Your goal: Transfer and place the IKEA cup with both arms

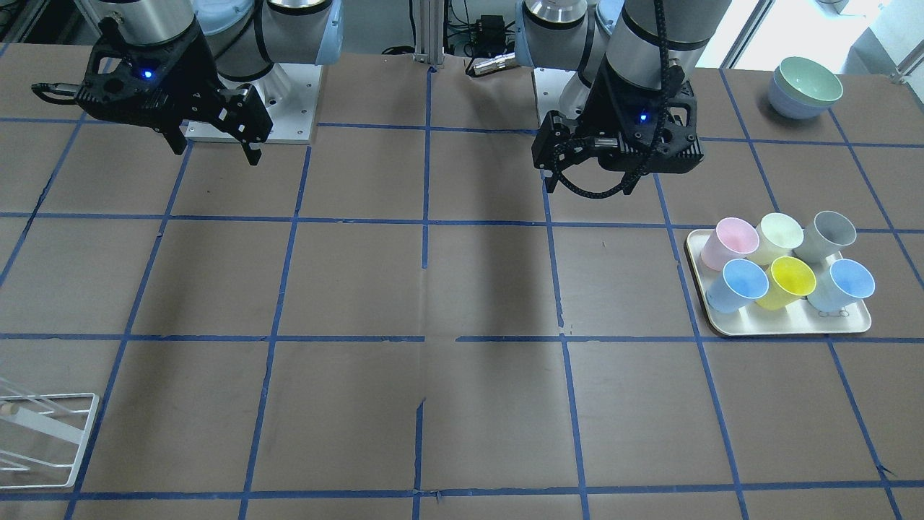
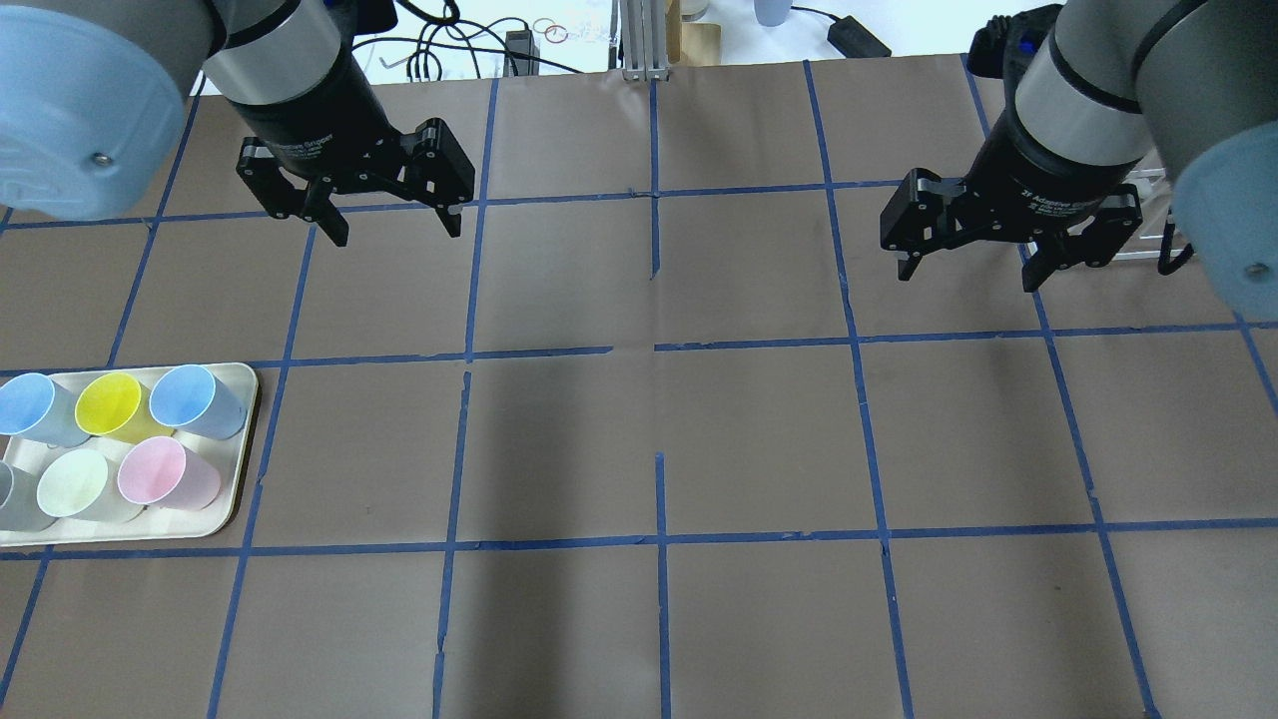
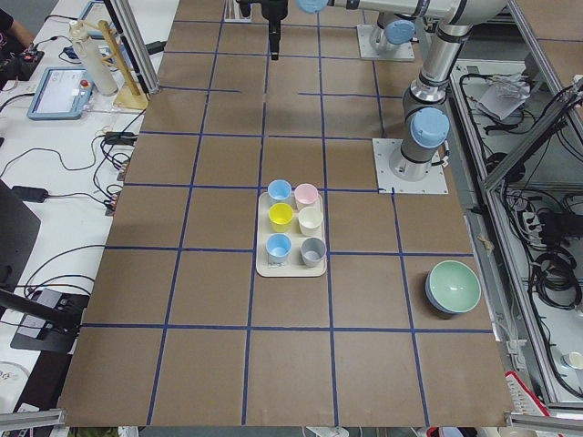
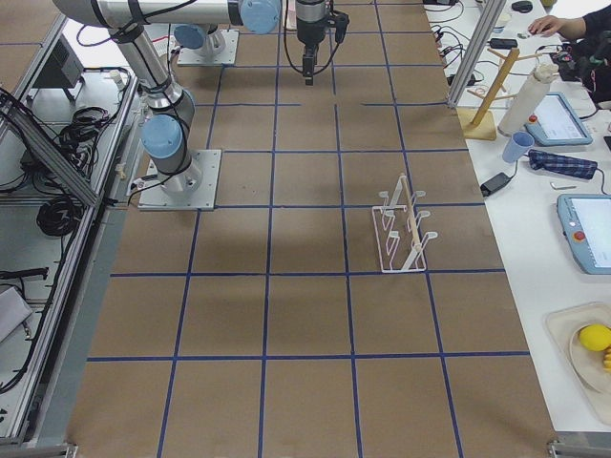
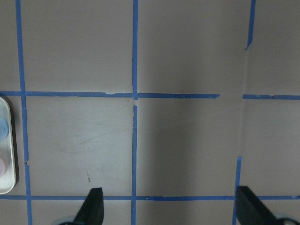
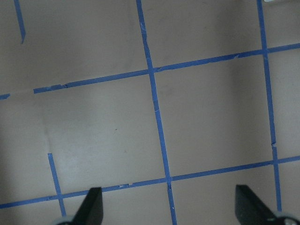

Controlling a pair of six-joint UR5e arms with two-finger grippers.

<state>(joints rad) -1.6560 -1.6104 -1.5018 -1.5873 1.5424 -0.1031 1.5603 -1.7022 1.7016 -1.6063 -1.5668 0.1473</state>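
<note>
Front view: my left end effector (image 1: pixel 548 170) and my right end effector (image 1: pixel 216 148) both hang above the bench (image 1: pixel 462 404), fingers spread wide, nothing in either. The tray (image 1: pixel 787 326) holds six cups; two are blue, one at the near corner (image 1: pixel 738 284) and one at the other near corner (image 1: pixel 842 284), with the yellow cup (image 1: pixel 785 282) between them (which blue one is the IKEA cup I cannot tell).

Overhead view: step in hand, as I judge it, is the very start; no cup lifted. The tray (image 2: pixel 240 439) sits on my left side, well apart from my left end effector (image 2: pixel 394 225).

Left side view: here too the bowls (image 3: pixel 453 286) and tray show together.

Right side view: only this one shows the whole wire rack (image 4: pixel 403 234), near my right arm's side.

Left wrist view: tray edge (image 5: pixel 10 154) just in sight.

Right wrist view: bare bench only.

Next move: my left arm must reach a blue cup, closing on its wall without knocking neighbours.
</note>
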